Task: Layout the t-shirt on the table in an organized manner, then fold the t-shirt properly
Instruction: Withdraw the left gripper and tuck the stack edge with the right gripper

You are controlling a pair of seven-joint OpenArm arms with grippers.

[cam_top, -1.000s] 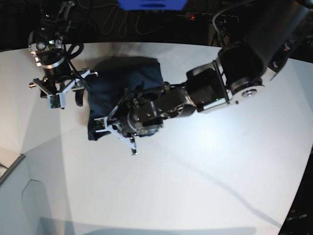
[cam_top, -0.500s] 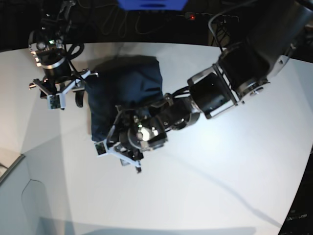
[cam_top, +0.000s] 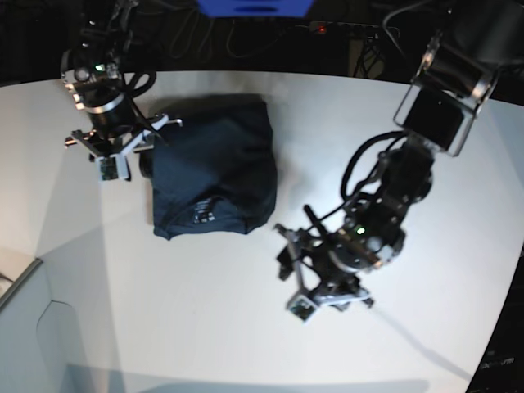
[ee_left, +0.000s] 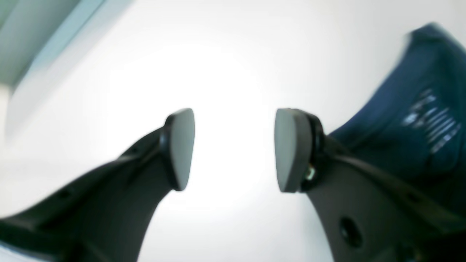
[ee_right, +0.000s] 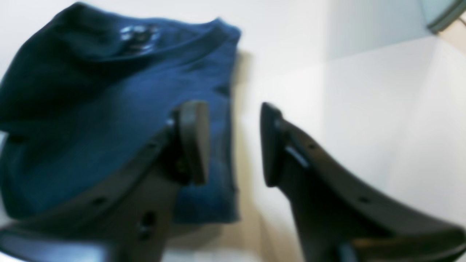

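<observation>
T-shirt (cam_top: 214, 168): plain dark navy, small white printed marks near its front edge. Table (cam_top: 164, 311): plain white. Gripper pads (ee_left: 291, 149): grey; fingers black.

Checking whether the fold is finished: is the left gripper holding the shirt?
No. The left gripper is open over bare table, with the shirt off to one side.
</observation>
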